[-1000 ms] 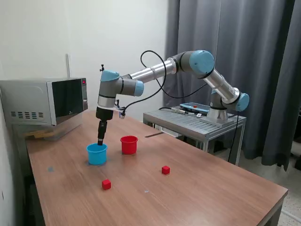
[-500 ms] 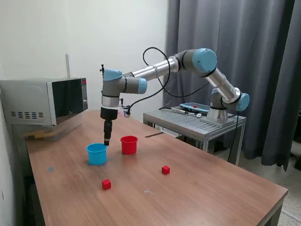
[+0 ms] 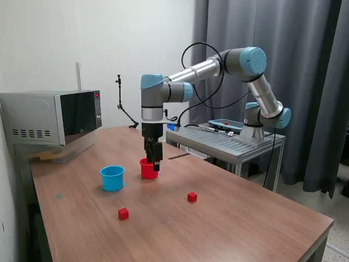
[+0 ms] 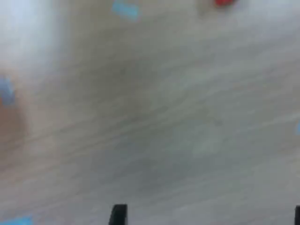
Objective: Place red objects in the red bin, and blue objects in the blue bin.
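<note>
Two red cubes sit well apart on the brown wood-grain table (image 3: 245, 218), one (image 3: 124, 214) nearer the front edge, the other (image 3: 192, 197) toward the exterior view's right; both small, solid, no long axis to speak of. Microwave (image 3: 52, 117) at the table's far corner on the exterior view's left, white wall behind, dark grey curtain (image 3: 305, 65) and a metal stand (image 3: 226, 143) to the right. Blue bin (image 3: 112, 178) upright, mouth up, light blue with a rolled rim. Red bin (image 3: 147, 168) upright just beside it, partly hidden by the gripper (image 3: 154, 164), which hangs vertically in front of it. Wrist view blurred: wood grain, the fingertips (image 4: 119, 215) far apart, nothing between them.
</note>
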